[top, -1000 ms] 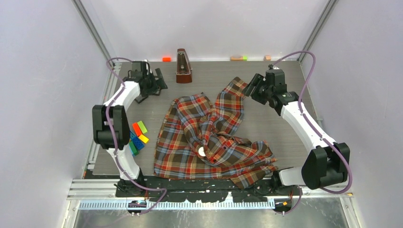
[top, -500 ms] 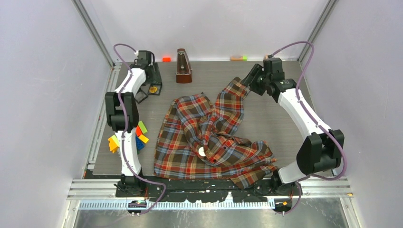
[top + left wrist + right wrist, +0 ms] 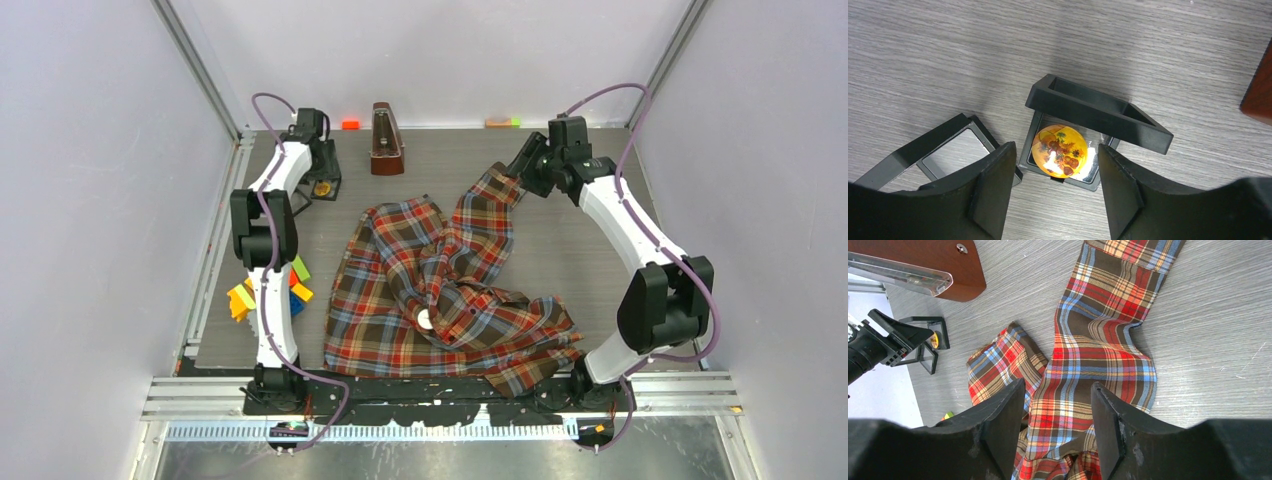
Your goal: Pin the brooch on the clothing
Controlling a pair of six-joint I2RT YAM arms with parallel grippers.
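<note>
Hovering at the far-left corner of the surface [image 3: 545,260], with the left fingers [image 3: 993,185] spread wide on either side of the brooch [image 3: 1060,157], a round yellow-orange piece lying untouched in an open black box [image 3: 1098,107]. Brought there over the last second by a swing of the left arm [image 3: 262,225], elbow carried away from the near edge, baring a yellow block [image 3: 240,300] by the left edge; barely shifted in the last half second. Drawn slightly closer to the far edge on the other side, with the right fingers [image 3: 998,430] wide, holding nothing, over a sleeve. Leaving the clothing [image 3: 450,290] crumpled across the middle of the surface toward the near edge, exactly as before, the wooden metronome [image 3: 386,140] likewise unmoved at the far edge.
</note>
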